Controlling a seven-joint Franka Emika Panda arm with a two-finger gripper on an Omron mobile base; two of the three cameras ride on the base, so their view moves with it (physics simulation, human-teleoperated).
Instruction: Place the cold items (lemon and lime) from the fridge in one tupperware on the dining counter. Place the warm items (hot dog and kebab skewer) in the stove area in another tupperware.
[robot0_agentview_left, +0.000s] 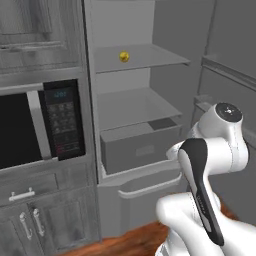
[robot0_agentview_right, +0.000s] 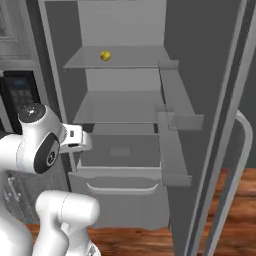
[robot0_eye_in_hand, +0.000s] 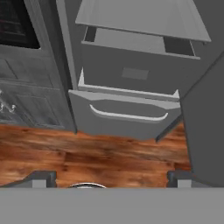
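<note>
A small yellow lemon lies on the upper glass shelf of the open fridge. The shelf below it is bare. In the hand view my gripper is open, its two dark fingertips far apart with nothing between them. It hangs above the wooden floor, facing the fridge's bottom drawer from some distance. The arm is folded in front of the fridge, well below the lemon's shelf. The lime, hot dog, kebab skewer and tupperware are out of view.
A built-in microwave with cabinet drawers under it stands left of the fridge. The open fridge door with its door bins stands at the right. A grey crisper drawer sits under the shelves. Wooden floor lies in front.
</note>
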